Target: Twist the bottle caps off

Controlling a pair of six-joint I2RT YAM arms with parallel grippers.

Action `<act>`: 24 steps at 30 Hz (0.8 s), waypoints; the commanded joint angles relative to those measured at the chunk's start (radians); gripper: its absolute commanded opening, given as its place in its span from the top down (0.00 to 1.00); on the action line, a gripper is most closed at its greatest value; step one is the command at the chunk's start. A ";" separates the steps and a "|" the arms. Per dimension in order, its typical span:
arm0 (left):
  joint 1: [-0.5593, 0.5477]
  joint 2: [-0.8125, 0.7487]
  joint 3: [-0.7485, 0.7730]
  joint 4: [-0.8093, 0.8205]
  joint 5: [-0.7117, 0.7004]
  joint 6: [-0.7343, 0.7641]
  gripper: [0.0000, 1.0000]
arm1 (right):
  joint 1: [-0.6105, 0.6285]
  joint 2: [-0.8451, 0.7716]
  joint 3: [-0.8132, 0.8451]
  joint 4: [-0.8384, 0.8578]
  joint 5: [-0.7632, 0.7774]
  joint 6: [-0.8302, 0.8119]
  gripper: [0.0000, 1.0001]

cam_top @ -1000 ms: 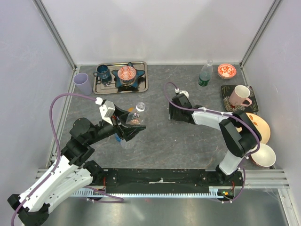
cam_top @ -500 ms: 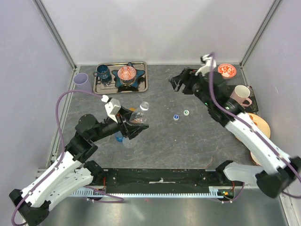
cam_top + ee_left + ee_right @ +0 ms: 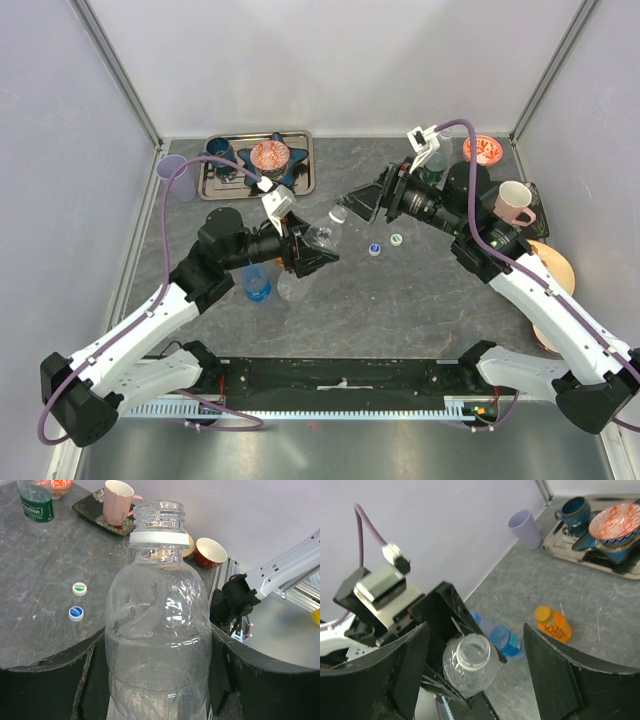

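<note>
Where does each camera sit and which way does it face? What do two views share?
Top external: above, behind the bases, looking down at the grey table; both arms show.
Left wrist: on the left arm, facing right, at the clear uncapped plastic bottle; left gripper shows.
Right wrist: on the right arm, facing left; open right gripper shows.
Shared: both wrist views show that bottle.

**Left arm** (image 3: 150, 320): extends from its base at 7 o'clock towards the table centre, elbow raised, wrist turned towards 3 o'clock. **Left gripper** (image 3: 312, 252) (image 3: 157, 645): fingers clamped on either side of the body of a clear bottle (image 3: 159, 630), holding it off the table.

**Right arm** (image 3: 540, 290): rises from its base at 5 o'clock, with the forearm directed towards 10 o'clock. **Right gripper** (image 3: 360, 203) (image 3: 475, 630): jaws spread wide, gripping nothing, tips near the left gripper.
</note>
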 commanded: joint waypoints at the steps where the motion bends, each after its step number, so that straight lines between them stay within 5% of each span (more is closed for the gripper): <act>1: 0.001 0.034 0.077 0.069 0.032 0.037 0.57 | 0.034 0.003 -0.021 0.010 -0.051 -0.013 0.19; 11: -0.008 0.070 0.086 0.089 0.017 0.037 0.57 | 0.078 0.029 -0.026 -0.007 -0.046 -0.049 0.31; 18: -0.008 0.064 0.086 0.094 0.005 0.046 0.57 | 0.080 0.043 -0.035 -0.010 -0.055 -0.048 0.51; 24: -0.008 0.053 0.088 0.097 -0.015 0.057 0.57 | 0.080 0.057 -0.035 -0.019 -0.068 -0.048 0.51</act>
